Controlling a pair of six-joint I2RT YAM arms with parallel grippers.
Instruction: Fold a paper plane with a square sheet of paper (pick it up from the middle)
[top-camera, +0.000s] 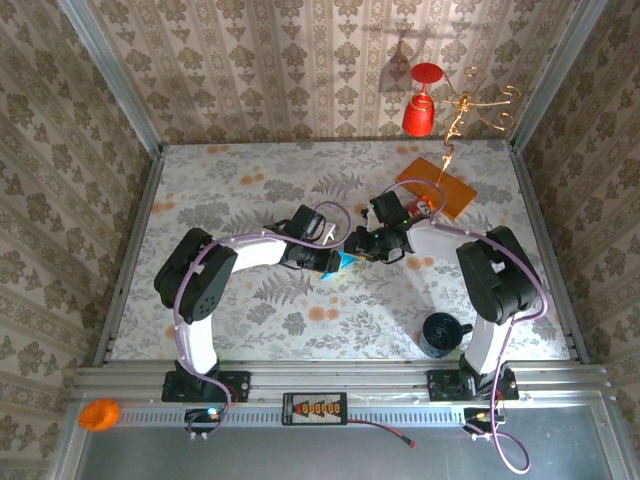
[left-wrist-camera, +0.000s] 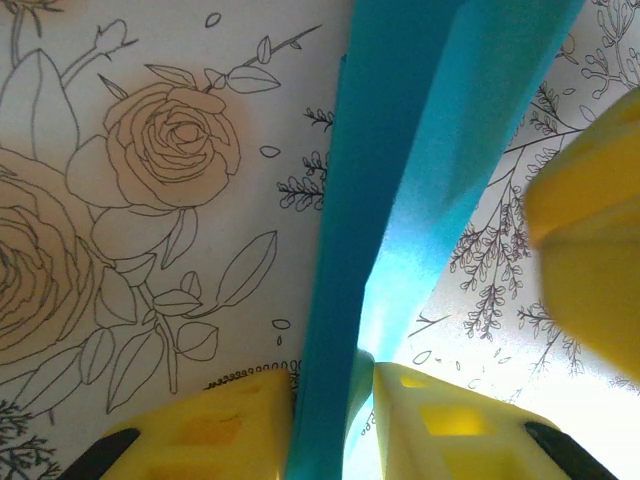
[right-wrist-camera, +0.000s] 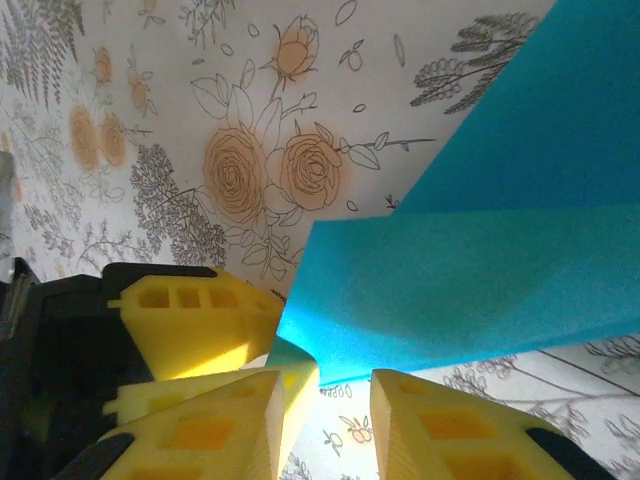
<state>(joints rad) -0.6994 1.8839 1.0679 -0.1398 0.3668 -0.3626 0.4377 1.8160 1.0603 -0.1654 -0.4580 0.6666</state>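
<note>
One floral-printed surface (top-camera: 230, 190) carries everything, walled in by patterned panels. The left arm (top-camera: 250, 250) and the right arm (top-camera: 500, 270) both reach inward, and their ends meet just past the middle of the surface. An orange card (top-camera: 455, 195) lies flat near the far right corner, well apart from the arms' tips. A dark mug (top-camera: 440, 335) stands by the near edge on the right, close to the right arm's base.

The teal sheet of paper (top-camera: 343, 262), already creased into long folds, sits at the middle of the surface between the two sets of jaws. In the left wrist view the sheet (left-wrist-camera: 400, 150) runs up and away as a narrow folded strip, and the left jaws (left-wrist-camera: 333, 420) stand part open around its near end, one yellow finger (left-wrist-camera: 230, 420) on each side. A blurred yellow finger (left-wrist-camera: 590, 260) of the right arm stands beside the strip.

In the right wrist view the sheet (right-wrist-camera: 480, 280) spreads as a broad folded flap. Its lower edge ends right at the tips of the right jaws (right-wrist-camera: 345, 420). These stand narrowly apart, with the surface visible in the gap. Whether they pinch the edge cannot be told. The left arm's fingers (right-wrist-camera: 200, 320) stand part open around the sheet's corner just beside them.
</note>
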